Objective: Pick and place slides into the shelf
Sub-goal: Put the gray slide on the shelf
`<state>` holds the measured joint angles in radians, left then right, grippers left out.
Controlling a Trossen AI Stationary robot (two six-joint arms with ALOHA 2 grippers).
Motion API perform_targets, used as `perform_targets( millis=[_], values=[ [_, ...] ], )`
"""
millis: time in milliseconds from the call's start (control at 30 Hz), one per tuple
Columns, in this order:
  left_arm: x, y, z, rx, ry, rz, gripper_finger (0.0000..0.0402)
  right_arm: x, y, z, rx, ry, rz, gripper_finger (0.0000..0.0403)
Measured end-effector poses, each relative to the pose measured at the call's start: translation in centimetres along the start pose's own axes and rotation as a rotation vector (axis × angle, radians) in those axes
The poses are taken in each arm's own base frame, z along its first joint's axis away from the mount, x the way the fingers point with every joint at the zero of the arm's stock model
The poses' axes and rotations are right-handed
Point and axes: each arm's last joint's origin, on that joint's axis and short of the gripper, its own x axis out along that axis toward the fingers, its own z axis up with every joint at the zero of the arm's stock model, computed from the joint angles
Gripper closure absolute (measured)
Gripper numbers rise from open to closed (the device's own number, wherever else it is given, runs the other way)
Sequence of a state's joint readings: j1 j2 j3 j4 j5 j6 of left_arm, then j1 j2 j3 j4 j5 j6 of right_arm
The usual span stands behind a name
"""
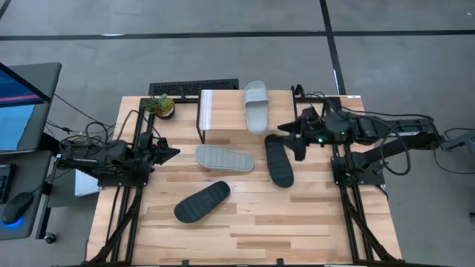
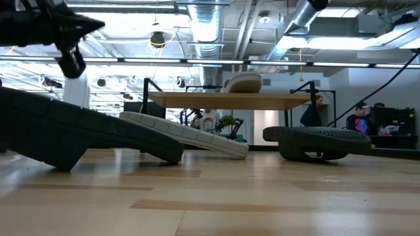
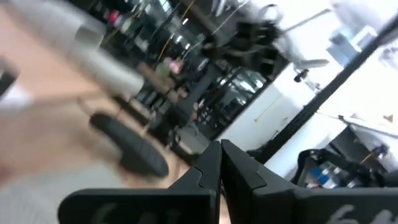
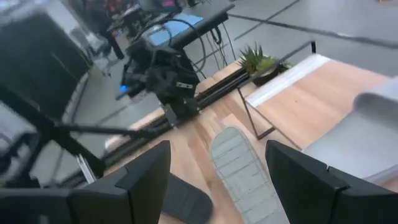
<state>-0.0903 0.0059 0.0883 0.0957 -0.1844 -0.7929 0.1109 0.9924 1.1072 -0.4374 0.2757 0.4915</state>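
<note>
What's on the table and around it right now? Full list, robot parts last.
Grey slides: 2; one on the shelf top, one sole-up mid-table.
Black slides: 2; one beside the right gripper, one nearer the front edge.
Shelf: 1, light wood top, black legs, back of table.
Potted plant: 1, green, back left corner.
Keyboard: 1, black, behind the table.
Monitor: 1, far left.
Left gripper: shut, left edge.
Right gripper: open, above the table's right side.

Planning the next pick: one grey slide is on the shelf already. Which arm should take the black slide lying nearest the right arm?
The right. Its open gripper hovers right beside that black slide, while the left gripper sits shut across the table.
</note>
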Motion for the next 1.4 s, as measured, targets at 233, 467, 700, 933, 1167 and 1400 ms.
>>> perform_targets(
  millis=[233, 467, 700, 933, 1167, 1400],
  values=[
    [-0.5, 2.3, -1.6, -0.311, -0.009, 0.343, 0.0401, -1.6, 0.6, -0.1, -0.137, -0.02, 0.038, 0.0148],
    [-0.4, 2.5, -2.0, -0.462, -0.011, 0.409, 0.0401, -3.0, 0.7, -0.1, -0.172, -0.022, 0.074, 0.0148],
    [0.4, 3.5, -3.3, -0.534, 0.046, 0.567, 0.0401, -4.4, 0.3, 0.3, -0.17, -0.057, 0.091, 0.0148],
    [1.7, 4.0, -4.3, -0.521, 0.096, 0.618, 0.0399, -4.6, 0.2, 0.2, -0.187, -0.051, 0.088, 0.0148],
    [2.4, 4.4, -4.9, -0.509, 0.104, 0.665, 0.0346, -4.5, 0.2, 0.2, -0.189, -0.046, 0.092, 0.0148],
    [2.8, 4.7, -4.8, -0.602, 0.043, 0.681, 0.0265, -4.5, 0.2, 0.2, -0.206, -0.046, 0.093, 0.0148]
  ],
)
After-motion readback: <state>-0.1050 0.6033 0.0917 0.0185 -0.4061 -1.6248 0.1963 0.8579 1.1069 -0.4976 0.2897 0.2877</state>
